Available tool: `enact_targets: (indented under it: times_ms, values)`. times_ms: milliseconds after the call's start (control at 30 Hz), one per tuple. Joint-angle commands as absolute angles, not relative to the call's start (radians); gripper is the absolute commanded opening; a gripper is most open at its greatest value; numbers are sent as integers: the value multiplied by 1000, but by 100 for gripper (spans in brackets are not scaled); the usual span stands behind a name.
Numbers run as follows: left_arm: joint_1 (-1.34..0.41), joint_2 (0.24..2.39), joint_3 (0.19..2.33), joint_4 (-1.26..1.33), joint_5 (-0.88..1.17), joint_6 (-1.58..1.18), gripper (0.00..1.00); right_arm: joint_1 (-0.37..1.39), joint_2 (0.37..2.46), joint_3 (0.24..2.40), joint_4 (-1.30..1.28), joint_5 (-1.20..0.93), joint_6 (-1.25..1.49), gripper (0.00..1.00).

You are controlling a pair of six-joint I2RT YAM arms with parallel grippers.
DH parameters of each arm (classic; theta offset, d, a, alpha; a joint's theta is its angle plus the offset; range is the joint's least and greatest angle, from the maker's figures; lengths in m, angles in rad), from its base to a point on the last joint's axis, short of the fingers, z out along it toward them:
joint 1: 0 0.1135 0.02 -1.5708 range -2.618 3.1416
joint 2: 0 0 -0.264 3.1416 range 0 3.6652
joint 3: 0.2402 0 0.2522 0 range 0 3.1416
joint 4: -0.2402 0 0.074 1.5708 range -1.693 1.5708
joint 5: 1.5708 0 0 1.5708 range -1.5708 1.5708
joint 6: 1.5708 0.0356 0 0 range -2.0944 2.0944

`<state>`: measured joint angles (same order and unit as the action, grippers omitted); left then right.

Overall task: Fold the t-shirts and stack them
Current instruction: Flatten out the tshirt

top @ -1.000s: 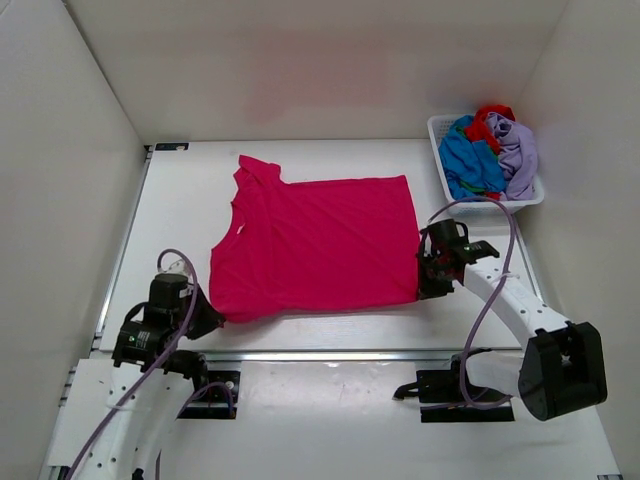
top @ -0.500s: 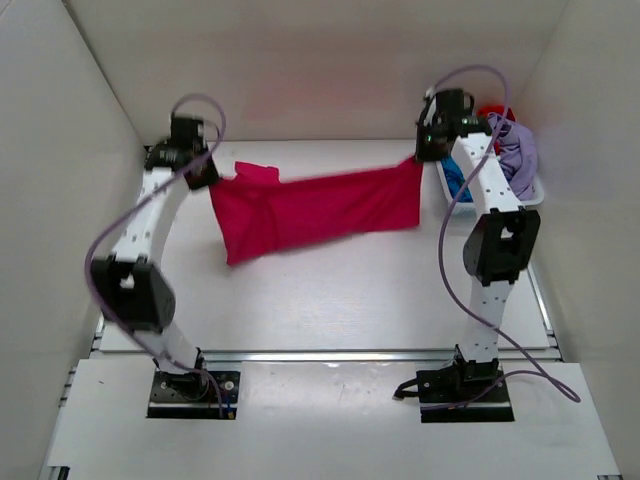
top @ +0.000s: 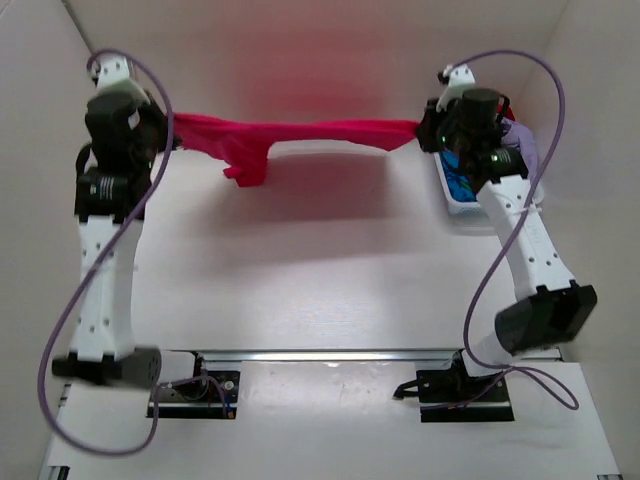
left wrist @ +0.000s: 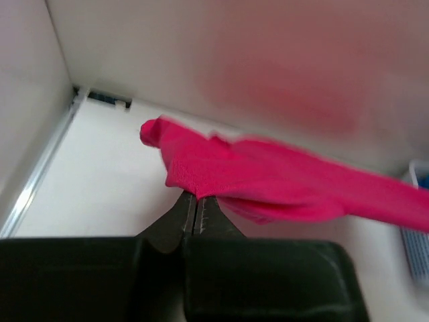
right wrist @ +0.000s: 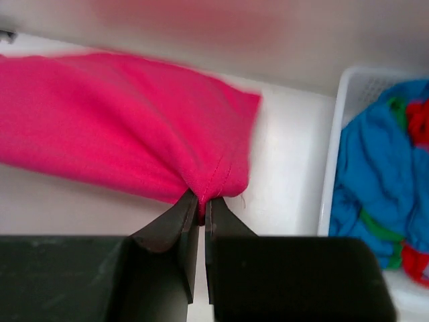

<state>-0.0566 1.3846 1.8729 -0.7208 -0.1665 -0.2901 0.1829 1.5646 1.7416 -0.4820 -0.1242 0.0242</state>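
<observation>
The magenta-pink t-shirt [top: 300,135] hangs stretched in the air between both grippers, high above the table's far part. My left gripper [top: 168,132] is shut on its left corner; in the left wrist view the cloth [left wrist: 268,178] spreads from the left gripper [left wrist: 196,198]. My right gripper [top: 424,131] is shut on its right corner; in the right wrist view the shirt [right wrist: 120,127] bunches at the right gripper [right wrist: 201,199]. A sleeve droops near the left. Blue, red and lavender t-shirts [top: 515,155] lie in the basket, mostly hidden behind the right arm.
The white slatted basket [top: 455,205] stands at the far right of the table, beside the right gripper; it shows in the right wrist view [right wrist: 335,134] with blue and red cloth [right wrist: 382,174]. White walls close in the back and sides.
Both arms have raised the pink shirt from flat on the table to a taut band high in the air. The grippers moved from the near edge to the far side and up.
</observation>
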Motion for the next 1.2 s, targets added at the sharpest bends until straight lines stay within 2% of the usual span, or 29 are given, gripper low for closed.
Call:
enact_targets:
  times_ms: [0, 33, 133, 200, 300, 433, 567, 700, 900, 967, 1167]
  values:
    - [-84, 1191, 1508, -715, -118, -336, 0, 189, 1505, 1415, -406, -123, 43, 0]
    - [-75, 1075, 1370, -674, -82, -362, 0, 196, 1459, 1317, -414, -118, 44, 0]
    - [-74, 843, 1249, -641, -118, -374, 0, 277, 1332, 1156, -423, -54, 31, 0]
    - [-110, 809, 1305, -702, -184, -342, 0, 316, 1191, 1086, -439, -69, 60, 0]
    - [-238, 834, 1449, -828, -262, -324, 0, 357, 1033, 1101, -481, -55, 112, 0]
    - [-255, 782, 1505, -909, -273, -415, 0, 358, 947, 1184, -570, -54, 166, 0]
    - [-232, 782, 1537, -914, -184, -439, 0, 298, 946, 1238, -603, -113, 158, 0]
    - [-247, 828, 1638, -850, -117, -388, 0, 316, 960, 1330, -608, -94, 101, 0]
    - [-304, 989, 1998, -887, -184, -318, 0, 281, 1019, 1517, -643, -162, 68, 0]
    - [-308, 1017, 2032, -885, -155, -316, 0, 282, 1038, 1525, -632, -169, 66, 0]
    - [-253, 1150, 1959, -882, -65, -301, 0, 273, 1155, 1528, -585, -209, 40, 0]
